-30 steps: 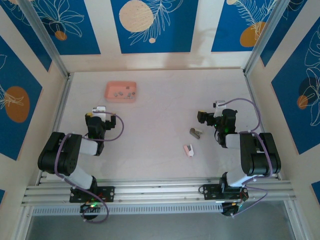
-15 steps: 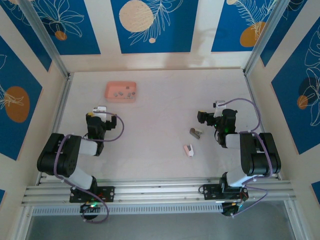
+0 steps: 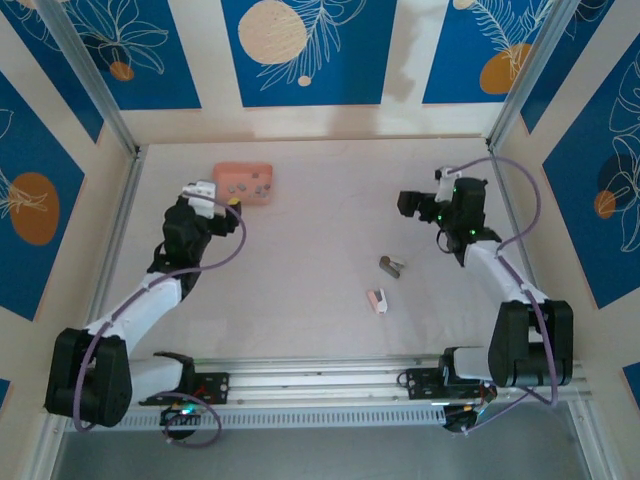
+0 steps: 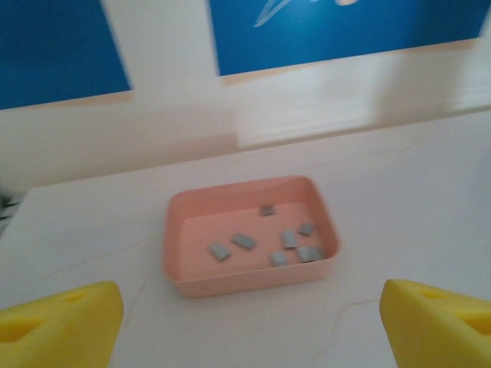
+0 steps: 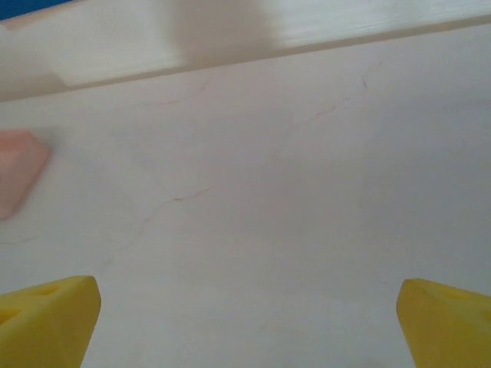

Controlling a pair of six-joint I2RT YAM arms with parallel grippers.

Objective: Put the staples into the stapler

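Note:
Several small grey staples lie in the shallow pink tray, which sits at the back left of the table. My left gripper hovers just in front of the tray, open, with nothing between its yellow fingertips; from above, the left gripper is at the tray's near-left corner. A small pink-and-white object, which looks like the stapler, lies near the middle right. My right gripper is open over bare table, well beyond the stapler.
A grey metallic finger-length piece lies just beyond the pink-and-white object. A corner of the pink tray shows at the left of the right wrist view. Tall walls stand at the back and sides of the table, with the back wall close behind the tray.
Both arms have stretched out from their folded poses. The left gripper moved forward up to the pink tray. The right gripper moved toward the back of the table.

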